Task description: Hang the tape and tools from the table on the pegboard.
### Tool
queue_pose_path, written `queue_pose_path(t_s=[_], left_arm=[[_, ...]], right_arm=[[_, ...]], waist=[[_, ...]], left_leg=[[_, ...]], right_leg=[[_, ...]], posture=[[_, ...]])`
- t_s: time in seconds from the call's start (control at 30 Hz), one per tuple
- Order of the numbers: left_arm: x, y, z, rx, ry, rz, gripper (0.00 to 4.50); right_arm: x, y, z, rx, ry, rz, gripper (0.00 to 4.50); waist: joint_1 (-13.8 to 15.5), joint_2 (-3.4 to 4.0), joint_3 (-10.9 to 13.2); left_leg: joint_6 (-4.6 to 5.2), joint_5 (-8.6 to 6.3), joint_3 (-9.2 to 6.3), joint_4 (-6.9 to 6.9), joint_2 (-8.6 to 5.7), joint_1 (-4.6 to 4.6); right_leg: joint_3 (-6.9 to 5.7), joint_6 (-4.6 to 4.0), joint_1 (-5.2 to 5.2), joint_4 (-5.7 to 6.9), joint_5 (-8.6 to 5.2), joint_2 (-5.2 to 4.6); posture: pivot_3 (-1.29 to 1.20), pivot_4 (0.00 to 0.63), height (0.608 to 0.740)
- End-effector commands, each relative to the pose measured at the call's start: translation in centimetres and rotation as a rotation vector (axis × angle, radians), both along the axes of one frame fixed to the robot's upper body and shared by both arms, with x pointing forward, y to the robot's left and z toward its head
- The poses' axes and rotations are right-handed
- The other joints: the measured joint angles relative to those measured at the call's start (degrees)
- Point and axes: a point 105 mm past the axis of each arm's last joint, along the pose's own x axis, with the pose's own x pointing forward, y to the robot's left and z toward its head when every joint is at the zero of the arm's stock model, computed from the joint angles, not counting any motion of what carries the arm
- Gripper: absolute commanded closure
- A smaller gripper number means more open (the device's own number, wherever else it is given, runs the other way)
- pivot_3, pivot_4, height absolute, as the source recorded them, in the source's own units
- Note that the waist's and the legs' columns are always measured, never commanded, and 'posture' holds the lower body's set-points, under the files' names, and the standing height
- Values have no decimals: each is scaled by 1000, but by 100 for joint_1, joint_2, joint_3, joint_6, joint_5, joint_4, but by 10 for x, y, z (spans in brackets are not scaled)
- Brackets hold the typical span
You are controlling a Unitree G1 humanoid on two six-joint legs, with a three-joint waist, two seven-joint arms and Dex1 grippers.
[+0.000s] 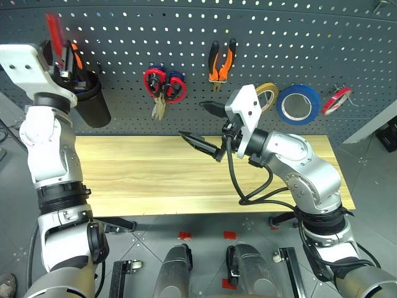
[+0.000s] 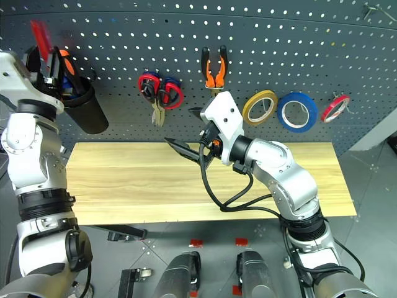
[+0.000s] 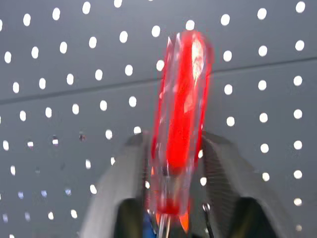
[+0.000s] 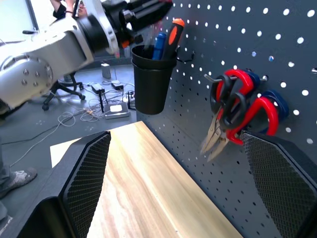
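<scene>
My left gripper [image 1: 59, 56] is up at the pegboard [image 1: 124, 31], right over a black cup [image 1: 93, 105] that hangs there. The red-handled screwdriver [image 3: 179, 109] stands upright in it, its shaft pointing down into the cup. My right gripper [image 1: 193, 119] is open and empty, held above the table [image 1: 142, 180] in front of the board's middle. On hooks hang the orange-and-black pliers [image 1: 221, 62], a bunch of scissors [image 1: 164, 87] with red and black handles, and the blue tape [image 1: 298, 103].
The cup also holds an orange-handled [image 4: 174, 34] and a blue-handled screwdriver [image 4: 158, 44]. A yellow roll [image 1: 267, 94] and a thin red roll [image 1: 337, 100] hang on either side of the blue tape. A person's shoe [image 4: 17, 178] is on the floor beyond the table's left end.
</scene>
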Motion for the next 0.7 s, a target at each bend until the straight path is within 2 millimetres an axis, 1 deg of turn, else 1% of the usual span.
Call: queue_pose_path(t_s=[0.03,0.13,0.17,0.2,0.3,0.37,0.43,0.5,0.57,0.63,0.67,0.7], left_arm=[[-23,8,21,-6,-125,42,1417],[-31,11,26,-13,-170,69,476],[-33,10,28,-5,-179,70,154],[-34,8,29,0,-185,70,35],[-34,-10,33,74,-184,32,35],[-25,-38,26,197,-124,-34,35],[-18,-52,17,232,-80,-84,35],[-15,-55,5,194,-34,-119,35],[-15,-57,-13,162,32,-160,35],[-19,-59,-28,167,78,-175,35],[-19,-59,-38,137,125,-198,35],[-18,-54,-51,118,188,-175,35]], right_arm=[[-6,0,11,20,-50,20,0],[-6,0,10,18,-48,25,0],[-6,0,9,16,-47,26,0],[-6,0,9,15,-47,27,0],[-5,-1,6,13,-43,28,0],[-4,-3,1,11,-30,25,0],[-2,-5,-6,4,-19,17,0],[1,-10,-14,-13,-11,3,0],[3,-16,-22,-27,1,-21,0],[5,-23,-28,-37,11,-42,0],[6,-26,-30,-39,14,-52,0],[7,-28,-32,-41,18,-62,0]], waist=[[-7,-3,-2],[-2,-6,-7],[2,-7,-9],[9,-10,-18],[20,-24,-64],[24,-31,-97],[49,-29,-175],[48,-29,-239],[34,-24,-304],[0,-24,-345],[-11,-24,-355],[-15,-23,-361]], left_leg=[[0,0,-1,0,1,0],[0,0,-3,1,2,0],[0,0,-3,1,2,0],[0,0,-3,1,2,0],[0,0,-1,2,0,0],[0,0,-2,2,-1,0],[0,0,-2,1,-3,0],[0,0,-2,1,-4,0],[1,0,2,2,-5,1],[1,0,6,1,-3,6],[1,0,6,1,0,9],[1,0,6,1,3,11]], right_leg=[[0,0,0,0,0,0],[-3,0,0,2,0,1],[-3,0,0,3,0,1],[-2,0,0,3,0,1],[-1,0,0,3,0,0],[-1,0,1,2,0,0],[-2,0,3,2,0,1],[0,0,5,1,0,1],[7,2,4,1,2,1],[14,3,4,4,2,3],[16,2,4,8,2,6],[17,2,4,12,2,9]], posture=[[-68,190,740],[-63,187,740],[-60,183,740],[-60,183,740],[-48,169,740],[-41,161,740],[-41,151,740],[-42,148,740],[-46,139,740],[-47,132,740],[-47,132,740],[-47,129,740]])
